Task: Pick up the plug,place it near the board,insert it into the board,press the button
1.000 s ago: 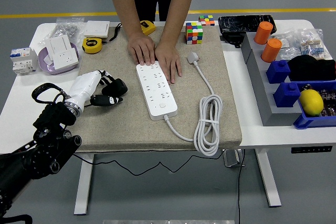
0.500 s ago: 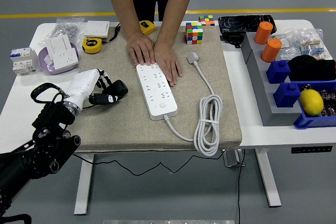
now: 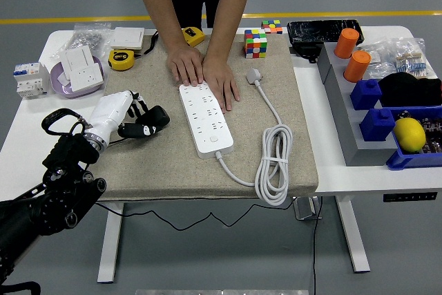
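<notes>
A white power strip (image 3: pixel 206 119) lies on the beige mat (image 3: pixel 159 164), its button (image 3: pixel 213 139) near the close end. Its own white cord (image 3: pixel 273 164) is coiled to the right and ends in a white plug (image 3: pixel 254 74). My left hand (image 3: pixel 131 121) has a white back and black fingers. It is at the mat's left side, left of the strip, shut on a black plug (image 3: pixel 152 119) held just above the mat. A person's two hands (image 3: pixel 206 72) press flat on the strip's far end.
Two yellow tape measures (image 3: pixel 121 59), white sockets (image 3: pixel 81 72) and a breaker (image 3: pixel 29 79) lie at the back left. Two colour cubes (image 3: pixel 255 43) stand at the mat's back edge, one on it and one behind it. Grey and blue bins (image 3: pixel 376 126) with orange cylinders (image 3: pixel 357 65) and a lemon (image 3: pixel 409 135) fill the right.
My left hand has shifted slightly with the black plug, turning it a little toward the strip. The person's hands have stayed on the strip.
</notes>
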You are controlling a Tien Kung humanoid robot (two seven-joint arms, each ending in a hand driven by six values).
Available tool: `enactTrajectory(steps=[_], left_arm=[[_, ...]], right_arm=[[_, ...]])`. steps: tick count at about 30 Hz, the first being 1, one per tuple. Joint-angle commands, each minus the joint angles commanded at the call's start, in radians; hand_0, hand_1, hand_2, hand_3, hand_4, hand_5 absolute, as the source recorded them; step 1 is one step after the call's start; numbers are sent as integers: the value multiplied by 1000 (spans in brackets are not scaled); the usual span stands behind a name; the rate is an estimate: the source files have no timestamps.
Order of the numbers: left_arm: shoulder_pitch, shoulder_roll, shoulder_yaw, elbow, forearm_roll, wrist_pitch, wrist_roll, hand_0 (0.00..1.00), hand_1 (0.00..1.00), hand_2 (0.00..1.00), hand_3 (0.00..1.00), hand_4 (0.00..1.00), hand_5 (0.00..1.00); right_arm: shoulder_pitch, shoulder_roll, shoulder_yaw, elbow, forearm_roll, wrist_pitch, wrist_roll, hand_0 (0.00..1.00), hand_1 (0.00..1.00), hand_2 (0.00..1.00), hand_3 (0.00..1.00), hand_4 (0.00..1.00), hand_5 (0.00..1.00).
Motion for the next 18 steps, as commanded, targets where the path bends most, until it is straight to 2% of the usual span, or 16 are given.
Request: enactTrajectory(steps=[4,9,13,18], left_arm=[[4,5,5,-11,-6,-3,-3,449,411,358,376,572,116],[10,26,6,-56,-19,-21,-3,453,410,356,369,571,118],[2,66,45,-128,-52,-32,-8,453,410,356,369,571,118],[-26,100,100,-196,-81,-42,-11,453,411,354,367,572,119]], right_arm=[[0,0,2,0,-2,0,0,961,899,849,873,998,940],[-1,0,2,0,-1,0,1,961,899,848,873,998,939],[-3,0,2,0,-1,-1,0,961,899,848,873,998,939],[1,-1,0,0,0,-1,1,961,899,848,872,998,939]])
